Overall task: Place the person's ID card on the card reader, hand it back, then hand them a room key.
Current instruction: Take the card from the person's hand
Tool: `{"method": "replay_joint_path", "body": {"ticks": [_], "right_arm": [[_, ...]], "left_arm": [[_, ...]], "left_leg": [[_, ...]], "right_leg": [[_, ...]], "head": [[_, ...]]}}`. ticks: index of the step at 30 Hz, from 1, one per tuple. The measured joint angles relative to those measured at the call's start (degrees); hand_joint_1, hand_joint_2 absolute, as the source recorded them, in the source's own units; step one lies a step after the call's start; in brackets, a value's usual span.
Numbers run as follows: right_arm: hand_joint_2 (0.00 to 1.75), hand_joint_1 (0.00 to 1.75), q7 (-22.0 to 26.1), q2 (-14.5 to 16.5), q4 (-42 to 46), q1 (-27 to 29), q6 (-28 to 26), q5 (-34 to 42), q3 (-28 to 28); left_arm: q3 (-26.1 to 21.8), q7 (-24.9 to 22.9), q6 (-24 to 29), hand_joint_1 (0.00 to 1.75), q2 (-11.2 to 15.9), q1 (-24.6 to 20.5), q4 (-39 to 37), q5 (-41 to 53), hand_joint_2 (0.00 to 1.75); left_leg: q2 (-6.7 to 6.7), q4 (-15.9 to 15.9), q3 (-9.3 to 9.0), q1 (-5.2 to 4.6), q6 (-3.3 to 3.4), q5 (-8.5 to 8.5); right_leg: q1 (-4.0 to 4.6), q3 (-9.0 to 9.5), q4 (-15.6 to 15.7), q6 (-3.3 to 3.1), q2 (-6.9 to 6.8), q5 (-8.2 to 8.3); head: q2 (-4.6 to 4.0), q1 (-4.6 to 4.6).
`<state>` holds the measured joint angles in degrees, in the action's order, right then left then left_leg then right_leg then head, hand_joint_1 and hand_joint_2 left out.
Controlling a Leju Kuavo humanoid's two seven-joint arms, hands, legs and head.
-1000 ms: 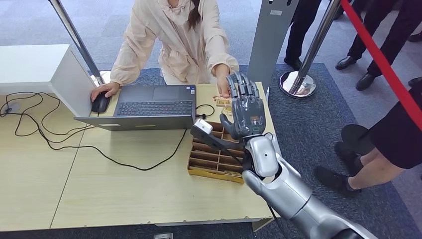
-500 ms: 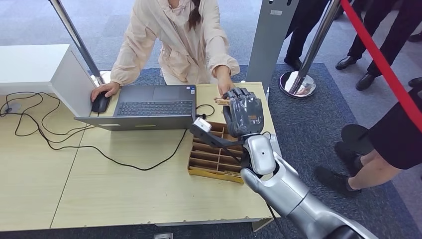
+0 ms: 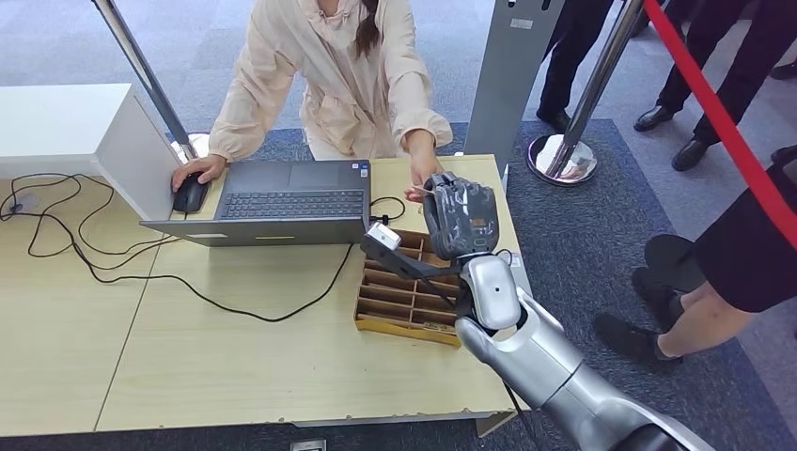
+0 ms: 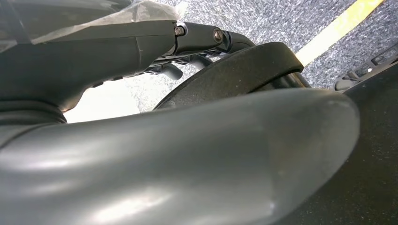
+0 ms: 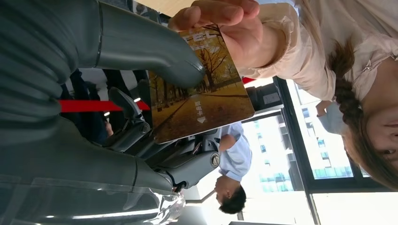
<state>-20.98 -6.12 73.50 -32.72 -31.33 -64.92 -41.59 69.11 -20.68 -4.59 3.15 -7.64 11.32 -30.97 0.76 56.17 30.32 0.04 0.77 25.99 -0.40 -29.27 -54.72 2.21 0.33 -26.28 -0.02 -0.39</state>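
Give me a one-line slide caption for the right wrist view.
Robot's right hand and a person's hand both hold a card printed with autumn trees.

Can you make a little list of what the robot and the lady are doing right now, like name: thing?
right hand: raised over the desk's far edge, thumb pressed on the card
card: picture of autumn trees, held between the right hand and the person's hand
person's hand: pinching the card's other end
person's other hand: on the mouse
laptop: open on the desk
wooden tray: slotted, beneath the right arm
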Motion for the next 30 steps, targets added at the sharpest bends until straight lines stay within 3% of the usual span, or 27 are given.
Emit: {"method": "replay_joint_path", "body": {"ticks": [14, 30], "right_arm": [[1.75, 1.39, 0.65, 0.25, 2.28, 0.42, -2.65, 4.85, 0.69], [1.75, 1.35, -0.60, -3.64, 26.28, 7.83, -8.22, 6.72, 7.39]], "left_arm": [[0.00, -0.36, 0.02, 0.00, 0.00, 0.03, 0.00, 0.00, 0.00], [-0.23, -0.57, 0.61, 0.00, -0.03, 0.42, 0.00, 0.00, 0.00]], "left_leg": [[0.01, 0.01, -0.02, 0.00, 0.00, 0.00], [0.01, 0.01, -0.04, -0.01, 0.00, 0.00]], "right_leg": [[0.00, 0.00, 0.00, 0.00, 0.00, 0.00], [0.00, -0.02, 0.01, 0.00, 0.00, 0.00]], "head": [[0.00, 0.00], [0.00, 0.01]]}}
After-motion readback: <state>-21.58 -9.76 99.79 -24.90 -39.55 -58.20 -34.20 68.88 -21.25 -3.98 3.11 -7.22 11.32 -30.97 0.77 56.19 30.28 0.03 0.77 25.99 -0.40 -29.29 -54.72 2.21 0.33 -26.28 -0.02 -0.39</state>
